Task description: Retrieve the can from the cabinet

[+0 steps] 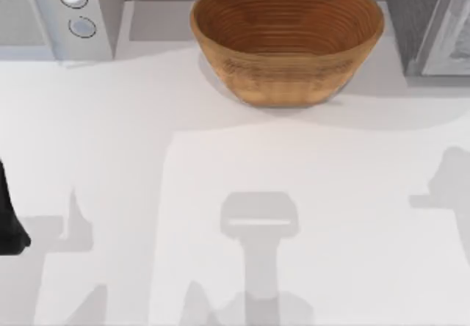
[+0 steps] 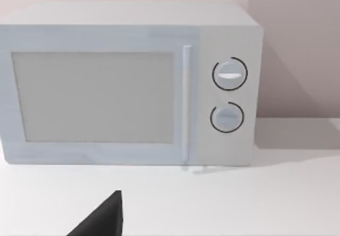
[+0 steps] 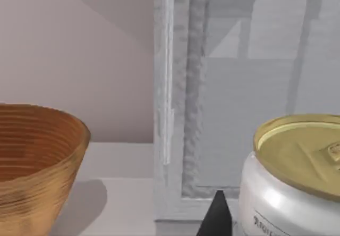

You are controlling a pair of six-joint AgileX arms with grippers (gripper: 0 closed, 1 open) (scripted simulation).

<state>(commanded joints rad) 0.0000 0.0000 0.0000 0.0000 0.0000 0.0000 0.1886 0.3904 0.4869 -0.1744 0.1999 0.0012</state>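
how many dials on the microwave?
2. Both sit on the microwave control panel beside the door: the upper dial and the lower dial directly beneath it. None appear hidden.

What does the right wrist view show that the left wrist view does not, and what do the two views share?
Right wrist view: a white can with a gold lid, close to the camera in front of the grey cabinet, plus the wooden bowl off to one side. Left wrist view: the white microwave, door closed, with two round dials. Both share the white table, the pale back wall, and a dark fingertip of that arm's own gripper.
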